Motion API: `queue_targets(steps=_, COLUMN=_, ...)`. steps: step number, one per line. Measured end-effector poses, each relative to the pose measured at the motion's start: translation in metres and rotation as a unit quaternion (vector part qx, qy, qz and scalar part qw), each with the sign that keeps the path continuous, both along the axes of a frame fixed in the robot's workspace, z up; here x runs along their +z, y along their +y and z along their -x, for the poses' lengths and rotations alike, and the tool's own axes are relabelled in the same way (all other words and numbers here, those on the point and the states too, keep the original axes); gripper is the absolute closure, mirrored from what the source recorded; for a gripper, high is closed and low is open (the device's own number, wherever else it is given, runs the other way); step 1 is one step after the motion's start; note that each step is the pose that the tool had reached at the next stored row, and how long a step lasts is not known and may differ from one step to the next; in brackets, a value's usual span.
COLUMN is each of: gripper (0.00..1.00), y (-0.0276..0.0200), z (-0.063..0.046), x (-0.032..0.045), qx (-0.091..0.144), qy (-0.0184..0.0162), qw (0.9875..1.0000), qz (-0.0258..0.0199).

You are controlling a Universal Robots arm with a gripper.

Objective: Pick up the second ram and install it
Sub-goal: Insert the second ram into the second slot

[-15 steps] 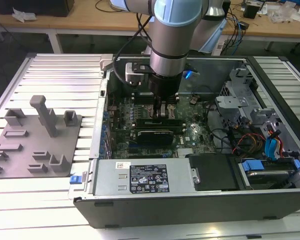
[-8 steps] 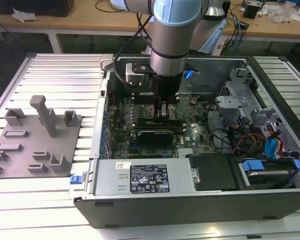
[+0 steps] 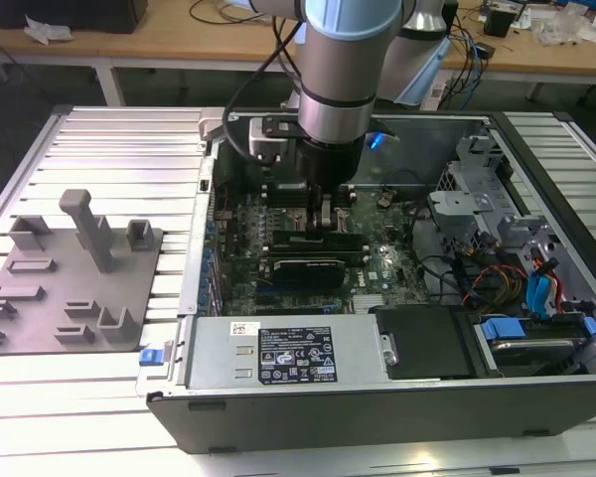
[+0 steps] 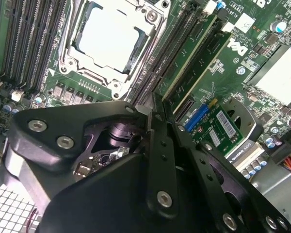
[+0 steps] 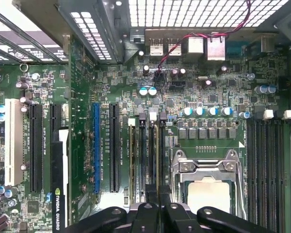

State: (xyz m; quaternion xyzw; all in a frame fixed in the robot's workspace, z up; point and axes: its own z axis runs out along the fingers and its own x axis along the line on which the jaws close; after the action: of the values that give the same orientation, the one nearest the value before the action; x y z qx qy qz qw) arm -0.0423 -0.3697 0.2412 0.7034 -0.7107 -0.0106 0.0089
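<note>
Inspection of the open computer case: my gripper stood lowered over the motherboard, between the processor socket and the long expansion slots.

End effector: in both wrist views my fingers were drawn together with only a thin seam between them, and I recorded the gripper as clenched on the top edge of the second ram. The exact contact under the fingertips was hidden by my own linkage.

Position of the part: the second ram stood upright and edge-on in a memory slot just beside the socket, running from the latch end straight in under my gripper. In the second wrist view its green face ran diagonally away from my fingertips. A further stick stood in a slot near it, with one dark slot between them.

Surroundings: the grey fixture plate with its upright post lay on the slatted table, at the exterior view's left, well apart from my gripper. A graphics card sat just beside the memory slots.
</note>
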Motion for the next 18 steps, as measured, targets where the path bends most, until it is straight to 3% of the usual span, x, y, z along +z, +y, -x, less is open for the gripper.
queue_targets(steps=5, gripper=0.91, y=0.0, z=0.002, x=0.0017, qx=0.0, qy=-0.0026, qw=1.0, qz=-0.0001)
queue_targets(steps=6, gripper=0.91, y=-0.0001, z=0.002, x=0.0017, qx=0.0, qy=-0.0077, qw=1.0, qz=0.0)
queue_targets(steps=7, gripper=0.91, y=0.0, z=0.004, x=0.0013, qx=0.0, qy=-0.0235, qw=0.9997, qz=0.0)
queue_targets(steps=8, gripper=0.91, y=0.0, z=0.007, x=0.001, qx=0.0, qy=-0.0313, qw=0.9995, qz=0.0)
queue_targets(steps=9, gripper=0.91, y=-0.0001, z=0.011, x=0.0008, qx=0.0, qy=-0.0363, qw=0.9993, qz=0.0)
queue_targets(steps=10, gripper=0.91, y=-0.0015, z=0.012, x=-0.0009, qx=0.0, qy=-0.047, qw=0.9989, qz=0.0)
queue_targets(steps=11, gripper=0.91, y=-0.0016, z=0.014, x=-0.0011, qx=0.0, qy=-0.0501, qw=0.9987, qz=0.0)
queue_targets(steps=13, gripper=0.91, y=-0.0015, z=0.021, x=-0.0013, qx=0.0, qy=-0.0519, qw=0.9987, qz=-0.0001)
queue_targets(steps=18, gripper=0.91, y=-0.0016, z=0.021, x=-0.0036, qx=-0.008, qy=-0.0519, qw=0.9986, qz=0.0004)
